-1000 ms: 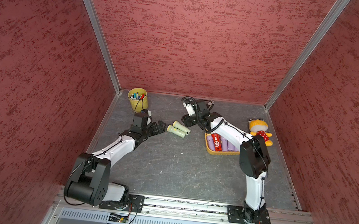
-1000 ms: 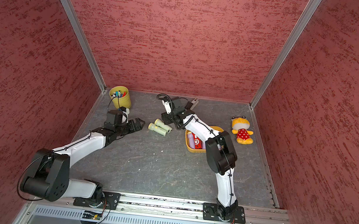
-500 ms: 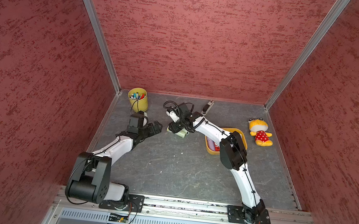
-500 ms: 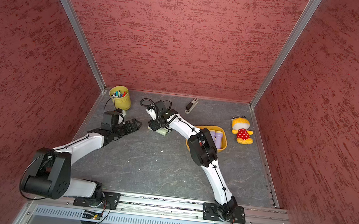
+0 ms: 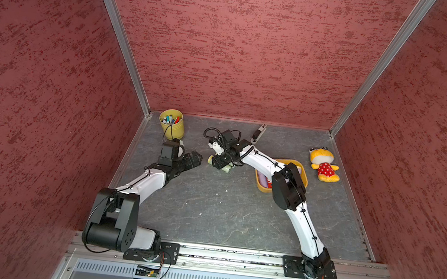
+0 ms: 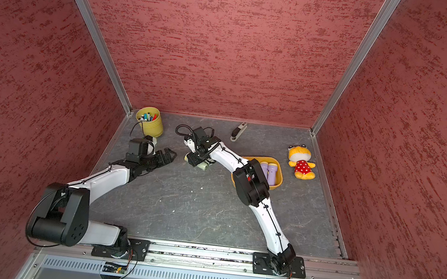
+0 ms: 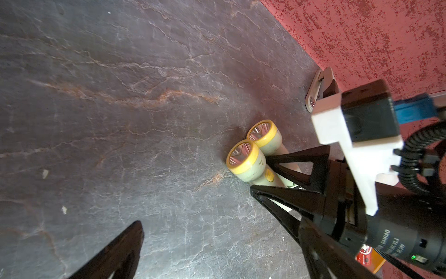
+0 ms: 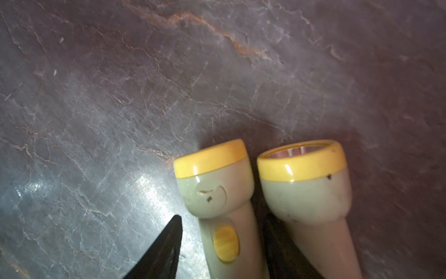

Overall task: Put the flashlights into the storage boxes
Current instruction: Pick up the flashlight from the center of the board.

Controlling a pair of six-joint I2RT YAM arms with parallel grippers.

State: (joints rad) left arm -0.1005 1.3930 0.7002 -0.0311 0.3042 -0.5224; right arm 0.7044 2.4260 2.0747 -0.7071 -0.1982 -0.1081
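On the slate floor point(image 5: 209, 206), right gripper point(image 7: 259, 172) straddles a green flashlight point(image 8: 217, 193), jaws unclenched (left gripper point(image 6: 171, 154) gapes wide).

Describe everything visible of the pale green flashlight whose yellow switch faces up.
The pale green flashlight looks like glossy, scuffed plastic: yellow rim round a flared head, oval yellow switch on a slim handle. It lies flat on the grey table, close beside its twin. The right tool straddles its handle, one finger visibly clear of it.
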